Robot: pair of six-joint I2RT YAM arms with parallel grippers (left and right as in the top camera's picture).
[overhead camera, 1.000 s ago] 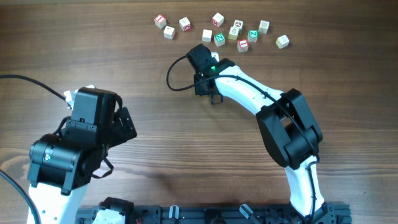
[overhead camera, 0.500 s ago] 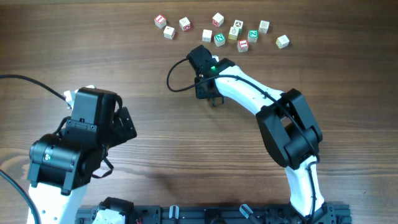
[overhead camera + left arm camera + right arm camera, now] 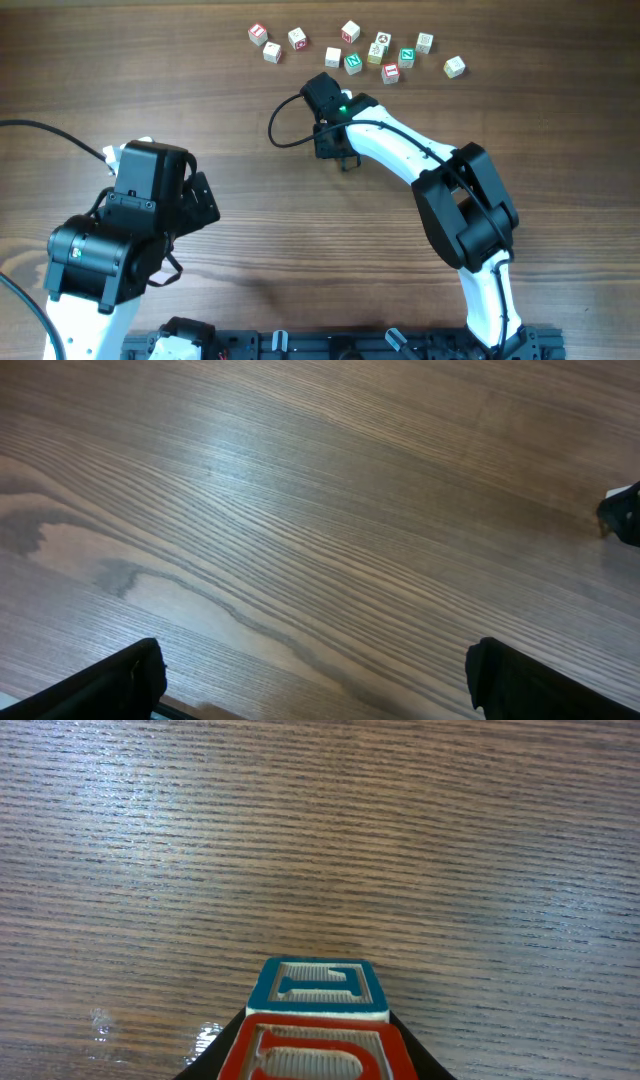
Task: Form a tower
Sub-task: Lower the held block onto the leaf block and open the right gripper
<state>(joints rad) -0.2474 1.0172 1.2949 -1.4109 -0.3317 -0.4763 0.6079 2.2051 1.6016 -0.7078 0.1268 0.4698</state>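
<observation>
Table (overhead) (image 3: 250,120): brown wood grain, with both arms over it.
Loose letter cubes (overhead) (image 3: 333,57): about a dozen, scattered along the far side; two show green faces.
Right arm (overhead) (image 3: 420,160): white and black, bent toward the left and ending just short of the scattered cubes.
Right claw (overhead) (image 3: 335,138): points down at open wood near that cluster. What it grips is hidden beneath it from this angle.
Left arm (overhead) (image 3: 130,220): folded at the near left, well apart from every cube.
Left claw (left wrist) (image 3: 315,685): jaws spread wide, one at each lower corner, with only bare table between them.
Tower (right wrist) (image 3: 318,1010): two cubes at the bottom edge of the view, on open wood under the right claw.
Red-rimmed cube (right wrist) (image 3: 318,1055): nearest the camera, cut off by the frame.
Blue-rimmed cube (right wrist) (image 3: 316,982): just beyond the red one and partly covered by it. Whether the two touch cannot be told.
Right claw (right wrist) (image 3: 318,1025): jaws narrowly parted, tight against both sides of the red-rimmed cube.
</observation>
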